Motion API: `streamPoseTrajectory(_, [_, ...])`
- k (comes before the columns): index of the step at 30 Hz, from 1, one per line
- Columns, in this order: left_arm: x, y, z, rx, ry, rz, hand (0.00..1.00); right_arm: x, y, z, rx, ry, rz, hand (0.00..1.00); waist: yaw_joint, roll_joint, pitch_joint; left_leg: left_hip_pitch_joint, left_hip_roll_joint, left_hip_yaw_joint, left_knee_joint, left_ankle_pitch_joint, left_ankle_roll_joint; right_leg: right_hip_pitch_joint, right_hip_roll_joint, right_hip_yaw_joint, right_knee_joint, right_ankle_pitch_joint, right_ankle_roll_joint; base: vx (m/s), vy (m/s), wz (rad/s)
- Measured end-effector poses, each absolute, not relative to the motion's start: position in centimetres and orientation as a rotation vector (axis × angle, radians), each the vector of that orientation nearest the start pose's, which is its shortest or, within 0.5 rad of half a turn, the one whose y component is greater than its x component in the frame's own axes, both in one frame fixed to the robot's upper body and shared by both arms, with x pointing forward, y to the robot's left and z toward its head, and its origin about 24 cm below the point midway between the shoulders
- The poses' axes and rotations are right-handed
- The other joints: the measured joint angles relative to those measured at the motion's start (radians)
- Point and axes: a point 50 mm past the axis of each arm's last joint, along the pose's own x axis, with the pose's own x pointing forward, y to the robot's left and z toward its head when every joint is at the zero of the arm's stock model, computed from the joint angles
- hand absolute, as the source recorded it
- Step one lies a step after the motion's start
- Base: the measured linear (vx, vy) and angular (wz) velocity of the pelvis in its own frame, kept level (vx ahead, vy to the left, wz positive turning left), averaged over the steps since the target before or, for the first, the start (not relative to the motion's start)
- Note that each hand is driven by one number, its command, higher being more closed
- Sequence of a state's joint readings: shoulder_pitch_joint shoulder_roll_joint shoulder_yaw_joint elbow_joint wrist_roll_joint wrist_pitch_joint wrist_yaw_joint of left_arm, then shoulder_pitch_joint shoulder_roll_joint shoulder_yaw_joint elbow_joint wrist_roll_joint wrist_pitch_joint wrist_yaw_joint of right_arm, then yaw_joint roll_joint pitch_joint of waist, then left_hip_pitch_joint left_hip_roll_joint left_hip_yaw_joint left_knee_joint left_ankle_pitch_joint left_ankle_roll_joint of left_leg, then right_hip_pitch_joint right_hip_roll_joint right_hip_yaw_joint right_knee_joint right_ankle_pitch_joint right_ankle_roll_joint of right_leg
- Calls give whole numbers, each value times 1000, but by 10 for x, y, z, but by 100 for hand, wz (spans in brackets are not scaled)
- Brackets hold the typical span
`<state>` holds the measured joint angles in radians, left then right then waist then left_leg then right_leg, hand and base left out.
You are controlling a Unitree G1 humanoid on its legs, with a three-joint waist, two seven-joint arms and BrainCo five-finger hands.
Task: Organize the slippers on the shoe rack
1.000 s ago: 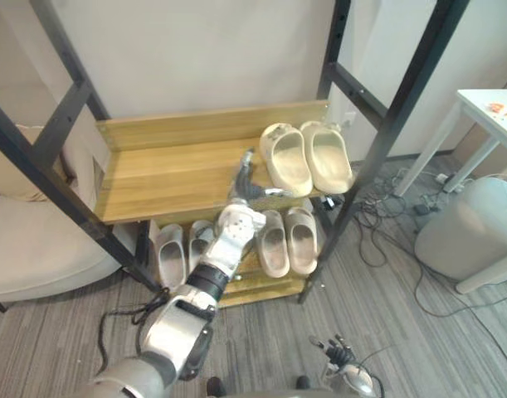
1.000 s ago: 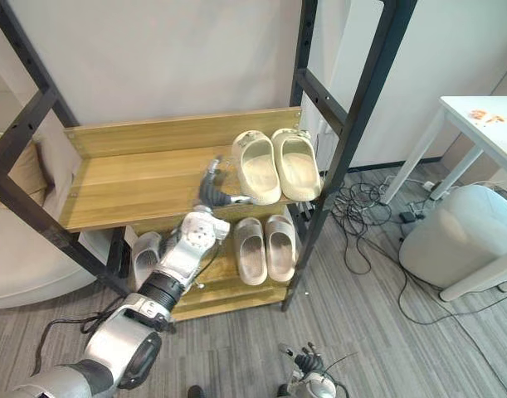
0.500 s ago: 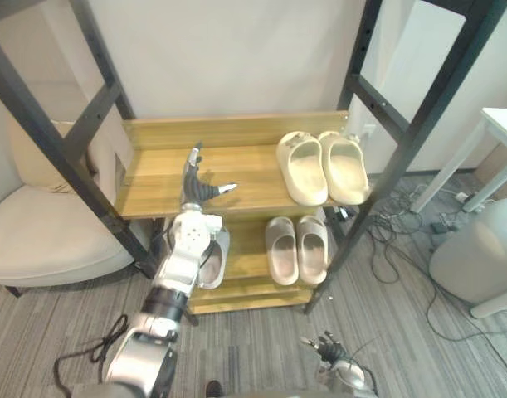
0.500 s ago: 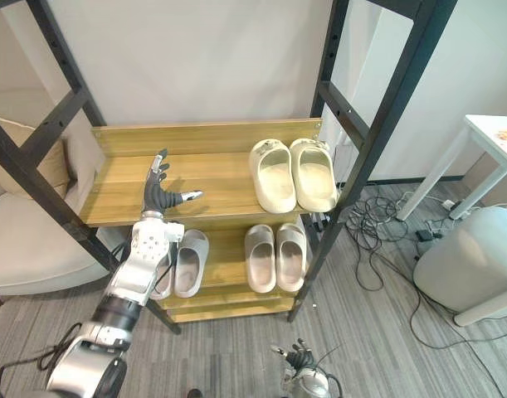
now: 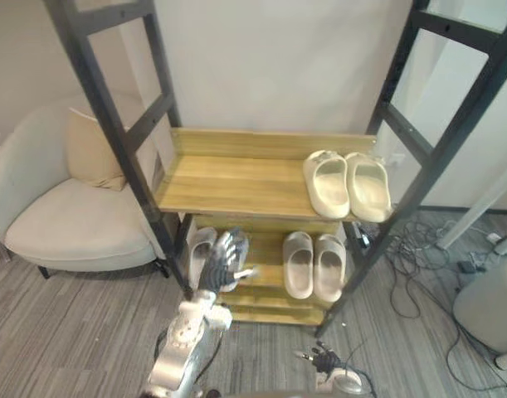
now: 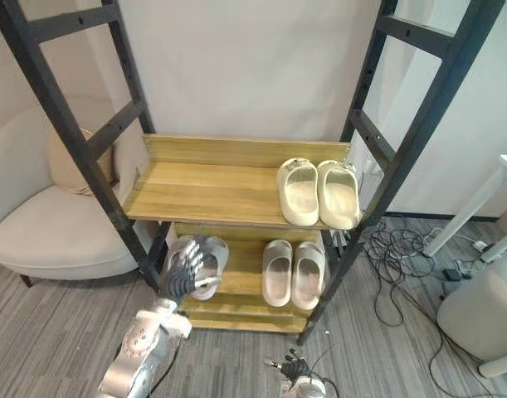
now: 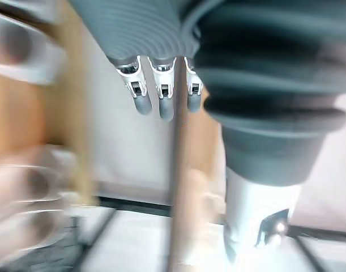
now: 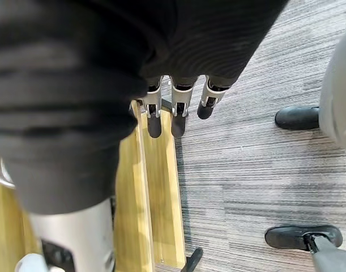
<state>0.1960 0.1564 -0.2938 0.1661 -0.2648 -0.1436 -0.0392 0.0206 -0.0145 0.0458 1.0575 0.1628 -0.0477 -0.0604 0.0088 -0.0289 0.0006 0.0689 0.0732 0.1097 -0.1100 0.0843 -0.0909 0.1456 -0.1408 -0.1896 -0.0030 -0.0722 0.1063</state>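
Note:
A cream pair of slippers [image 5: 348, 184] lies side by side at the right end of the upper wooden shelf [image 5: 236, 178]. On the lower shelf a beige pair [image 5: 314, 264] sits at the right and a grey pair [image 6: 212, 249] at the left. My left hand [image 5: 222, 261] hovers open in front of the grey pair, fingers spread, holding nothing and partly hiding them. Low near the floor in front of the rack, my right hand [image 5: 324, 361] hangs open and empty, its fingers [image 8: 178, 116] relaxed above the rack's bottom wooden edge.
Black metal posts [image 5: 124, 141] frame the rack on both sides. A pale armchair [image 5: 62, 224] with a beige cushion [image 5: 91, 149] stands to the left. Cables [image 5: 427, 265] trail over the grey floor at the right, beside a white rounded object [image 5: 489, 307].
The camera has moved, so the rack sits differently in view. My left hand came down from over the upper shelf to in front of the lower shelf's grey pair. The slippers have not moved.

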Motion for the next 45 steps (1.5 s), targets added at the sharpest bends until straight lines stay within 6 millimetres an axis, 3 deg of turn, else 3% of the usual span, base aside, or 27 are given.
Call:
streamPoseTrajectory(1, [182,129,-53,-90,367,-219,0,120,-154,-158,67,1038,-106,0,-1,-2,-2,2,1,-3,0,-1,-1,3,1,-2,1,-3,0,4,-14,5])
streamPoseTrajectory(6, [136,141,-117,110,705,-242,0,111,-165,-160,44,1051,-122,0,-4,-6,-1,14,0,-9,0,-3,-4,17,1,-3,4,-11,1,7,-6,2])
streamPoseTrajectory(9, [113,148,-137,215,835,-273,0,108,-167,-160,40,1050,-128,0,-10,-8,1,31,1,-11,0,-6,-7,29,1,-4,19,-26,1,7,-6,1])
streamPoseTrajectory(11, [113,152,-141,275,859,-267,0,107,-168,-161,35,1053,-130,0,-9,-1,2,39,2,-8,0,-8,-9,31,1,-2,26,-31,0,0,0,0])
streamPoseTrajectory(13, [112,155,-145,311,881,-248,0,106,-168,-161,33,1052,-133,0,-11,-1,3,41,3,-9,0,-8,-10,30,2,-2,34,-37,0,0,0,0])
streamPoseTrajectory(15, [112,158,-147,338,892,-221,0,93,-176,-163,32,1071,-149,0,-14,-1,3,42,5,-8,0,-10,-12,29,3,3,36,-39,-1,2,-2,-2])
streamPoseTrajectory(18, [109,164,-148,338,906,-190,0,98,-181,-156,3,1005,-109,0,-14,2,9,52,7,12,0,-20,-14,24,3,25,45,-43,-1,3,6,-18])
streamPoseTrajectory(20, [108,167,-149,359,910,-190,0,108,-185,-149,-38,940,-70,0,-14,4,7,55,7,28,0,-27,-14,8,2,40,62,-49,1,-1,10,-28])
streamPoseTrajectory(22, [109,169,-148,362,909,-181,0,137,-181,-133,-46,801,-48,0,-14,10,15,50,6,38,0,-33,-16,-10,1,53,74,-53,3,-8,8,-15])
streamPoseTrajectory(24, [114,169,-147,378,893,-171,0,137,-182,-130,-48,753,-62,0,-16,2,22,54,4,41,6,-45,-11,-23,-3,61,104,-70,0,-2,4,-3])
streamPoseTrajectory(27, [113,171,-148,376,901,-162,0,106,-182,-149,1,907,-107,0,-16,-15,32,77,-16,39,7,-58,-10,-43,-30,63,203,-129,7,34,-6,3])
streamPoseTrajectory(28, [113,170,-148,374,904,-162,0,92,-194,-154,58,957,-192,0,-17,-16,40,63,-39,31,28,-75,-2,-68,-61,70,298,-167,25,50,-17,11])
streamPoseTrajectory(29, [113,170,-148,376,907,-164,0,92,-198,-154,35,958,-195,0,-24,-15,44,54,-42,23,39,-84,0,-83,-67,79,334,-170,28,12,-15,50])
streamPoseTrajectory(31, [123,165,-146,376,882,-180,0,78,-211,-157,-77,1036,-173,0,-50,-10,86,13,-56,-71,104,-107,7,-136,-55,196,508,-163,15,20,-9,105])
streamPoseTrajectory(33, [126,164,-144,375,870,-175,0,72,-208,-160,-77,1070,-168,0,-50,-12,102,-5,-65,-132,117,-105,10,-146,-22,310,547,-171,-5,41,4,97])
streamPoseTrajectory(36, [133,163,-141,379,845,-172,0,77,-206,-160,-81,1062,-164,0,-48,-17,105,-77,-71,-213,151,-84,1,-122,8,378,481,-186,-25,15,-20,88])
streamPoseTrajectory(40, [144,165,-137,391,816,-165,0,91,-206,-157,-90,1029,-160,0,-26,-18,108,-165,-61,-297,166,-49,-21,-91,20,299,349,-197,-28,-18,-97,72])
streamPoseTrajectory(42, [157,164,-130,385,769,-143,0,97,-206,-156,-93,1013,-166,0,-26,-13,118,-227,-55,-368,166,-11,-40,-89,44,248,312,-219,-58,-89,-154,98])
streamPoseTrajectory(43, [158,163,-129,382,761,-142,0,98,-207,-155,-94,1009,-168,0,-23,-12,119,-237,-52,-364,165,0,-39,-90,48,243,311,-225,-60,-121,-138,85])
streamPoseTrajectory(44, [161,163,-127,381,748,-137,0,106,-207,-153,-95,989,-175,0,-23,-6,125,-268,-53,-338,157,57,-24,-94,55,215,310,-233,-64,-206,-104,80])
streamPoseTrajectory(45, [166,163,-125,381,735,-136,0,111,-204,-152,-83,973,-180,0,-35,-18,132,-278,-46,-243,117,116,22,-113,38,177,283,-228,-72,-249,-96,79])
